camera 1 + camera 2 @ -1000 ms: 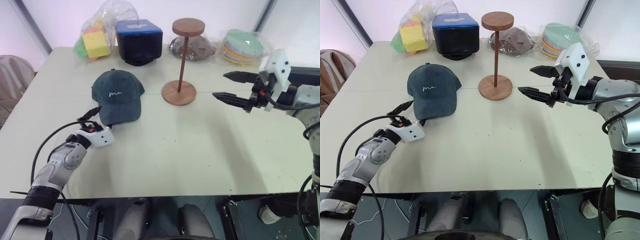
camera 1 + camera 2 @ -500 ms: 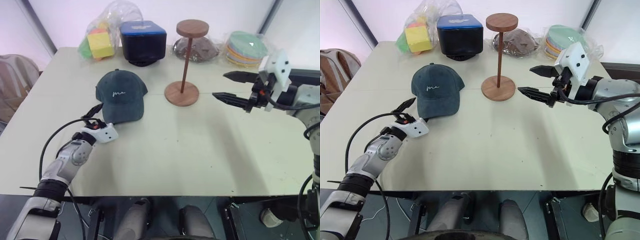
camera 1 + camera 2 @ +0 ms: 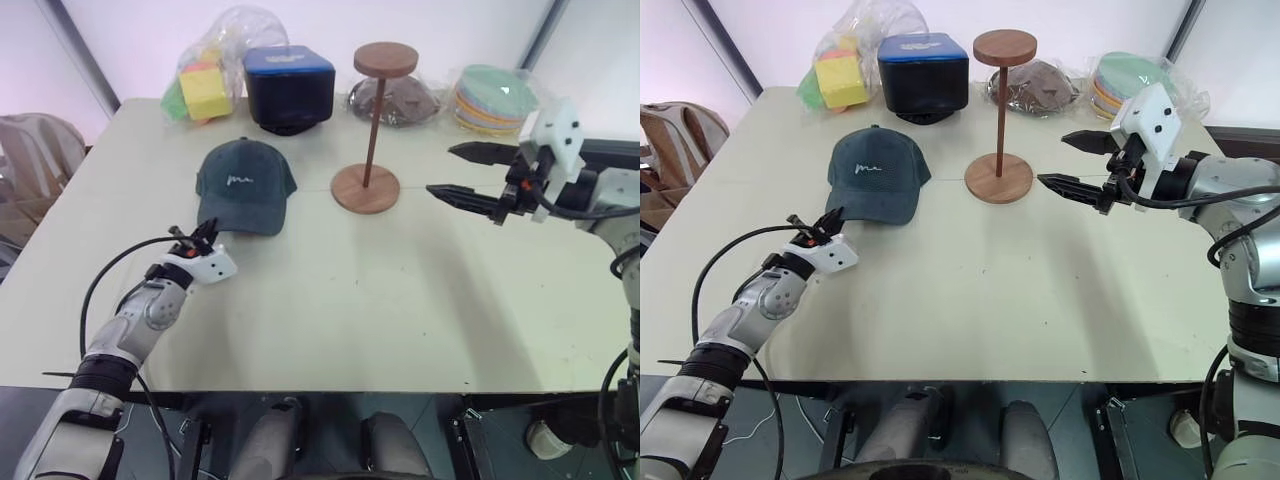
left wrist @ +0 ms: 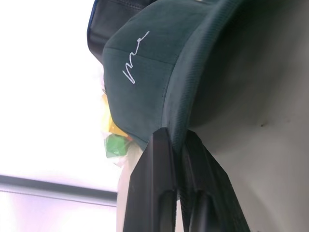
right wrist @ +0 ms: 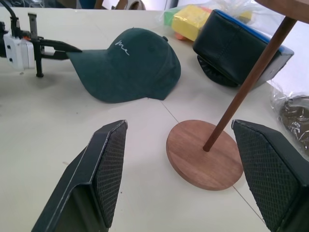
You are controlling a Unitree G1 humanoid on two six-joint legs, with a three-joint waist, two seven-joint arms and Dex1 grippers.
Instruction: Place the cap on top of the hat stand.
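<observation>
Grasp step: left gripper [image 3: 205,236] is pinched shut on the baseball cap [image 3: 245,186] brim, right gripper [image 3: 466,175] gapes wide; next, lift the cap onto the hat stand [image 3: 374,128].

Cap [image 3: 245,185]: dark teal, white cursive stitching. Hat stand [image 3: 369,130]: brown wood. Box [image 3: 288,86]: black, blue lid. Desk [image 3: 400,290]: pale cream.

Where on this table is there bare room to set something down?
The table's near half, in front of the cap and hat stand, is bare. The far edge is crowded: bagged blocks, blue-lidded box, bagged plates.
</observation>
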